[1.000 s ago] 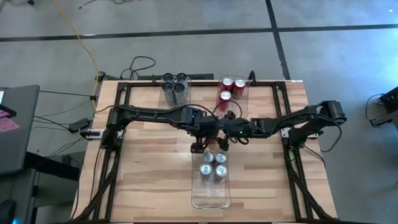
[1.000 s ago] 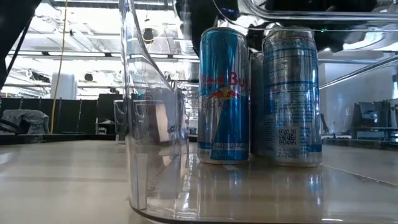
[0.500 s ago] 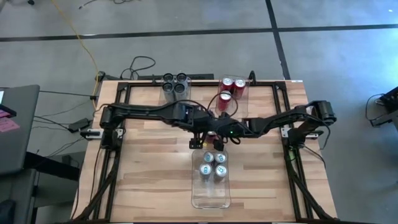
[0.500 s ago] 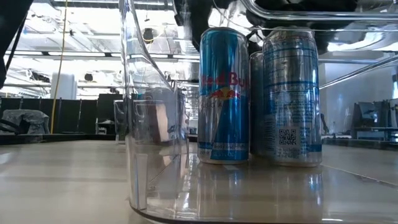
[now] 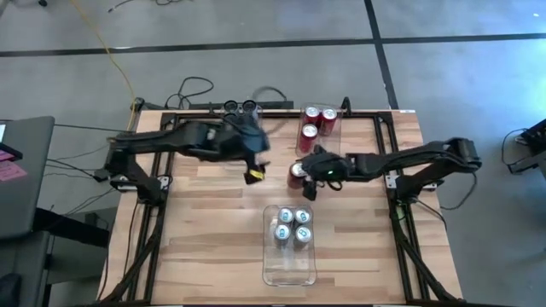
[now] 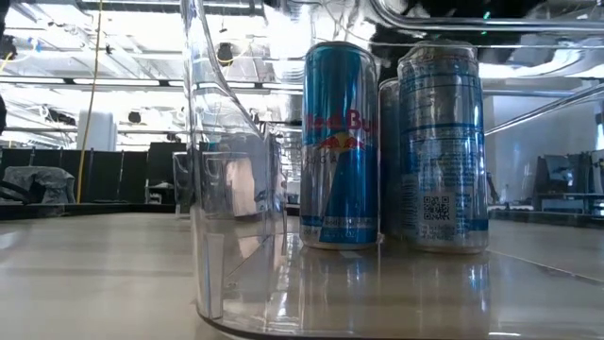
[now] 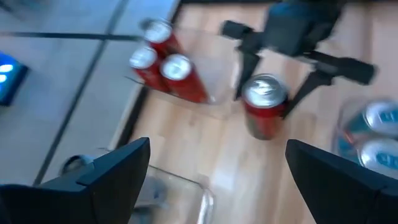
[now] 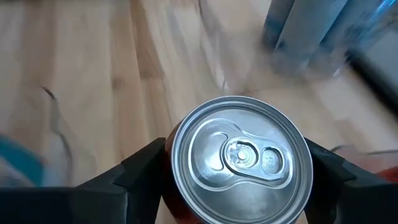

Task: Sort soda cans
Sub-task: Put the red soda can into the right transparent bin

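Note:
A red soda can (image 5: 296, 173) stands upright mid-table, its silver top (image 8: 241, 160) filling the right wrist view. My right gripper (image 5: 302, 176) is shut on it. My left gripper (image 5: 253, 170) hangs open to the can's left and touches nothing; its wrist view looks across at the same red can (image 7: 264, 115). Three red cans (image 5: 316, 121) stand in the far right clear bin. Several silver-blue cans (image 5: 291, 226) stand in the near clear bin, their bases on its floor (image 6: 340, 142). Grey cans (image 5: 240, 108) sit in the far bin, partly hidden by my left arm. My right gripper pinches the red can's side wall (image 8: 169, 163) just below its rim, one finger (image 8: 140, 171) on each side. The fingers come in slantwise from the right. The can stays upright; whether its base is on the wood or lifted clear, I cannot tell.
The near clear bin's wall (image 6: 222, 189) stands close to the low camera, with free floor in its near half (image 5: 288, 266). Black frame rails (image 5: 162, 213) run along the table's sides. Bare wood lies left and right of the near bin.
My left arm has drawn back from the table's middle toward the left and far edges, its gripper leaving the spot by the near bin's far end. My right gripper has shifted a little toward the far edge, with the red can between its fingers.

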Action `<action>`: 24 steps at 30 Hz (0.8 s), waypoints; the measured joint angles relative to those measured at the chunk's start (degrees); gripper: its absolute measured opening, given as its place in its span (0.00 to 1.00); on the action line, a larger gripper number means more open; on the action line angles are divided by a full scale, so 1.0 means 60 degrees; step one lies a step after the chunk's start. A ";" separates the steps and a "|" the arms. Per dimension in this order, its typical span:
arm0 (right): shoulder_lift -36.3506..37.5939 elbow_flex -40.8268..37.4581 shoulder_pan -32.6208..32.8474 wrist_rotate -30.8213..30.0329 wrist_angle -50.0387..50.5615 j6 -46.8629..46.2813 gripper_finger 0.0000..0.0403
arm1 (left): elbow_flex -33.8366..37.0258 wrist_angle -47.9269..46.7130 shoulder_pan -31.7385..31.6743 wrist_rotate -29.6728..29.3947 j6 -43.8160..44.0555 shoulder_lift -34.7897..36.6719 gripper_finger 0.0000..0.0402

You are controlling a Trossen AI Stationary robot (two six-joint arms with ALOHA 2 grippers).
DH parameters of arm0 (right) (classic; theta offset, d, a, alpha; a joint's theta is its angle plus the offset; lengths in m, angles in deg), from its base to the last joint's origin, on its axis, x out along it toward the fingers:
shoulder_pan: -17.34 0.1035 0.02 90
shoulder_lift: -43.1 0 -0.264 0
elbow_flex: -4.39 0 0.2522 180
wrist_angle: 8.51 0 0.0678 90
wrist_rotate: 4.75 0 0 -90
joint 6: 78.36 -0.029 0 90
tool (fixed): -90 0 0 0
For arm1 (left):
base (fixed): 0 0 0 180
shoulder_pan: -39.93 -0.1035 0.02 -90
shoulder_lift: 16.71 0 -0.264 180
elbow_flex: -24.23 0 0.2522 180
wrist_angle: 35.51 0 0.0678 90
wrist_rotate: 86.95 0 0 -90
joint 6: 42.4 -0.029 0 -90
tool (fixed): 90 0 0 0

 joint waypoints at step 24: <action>0.4590 -0.1134 -0.4655 0.0457 0.3235 0.0315 0.71 | -0.0002 -0.1523 0.0780 -0.3116 0.1730 0.1827 0.92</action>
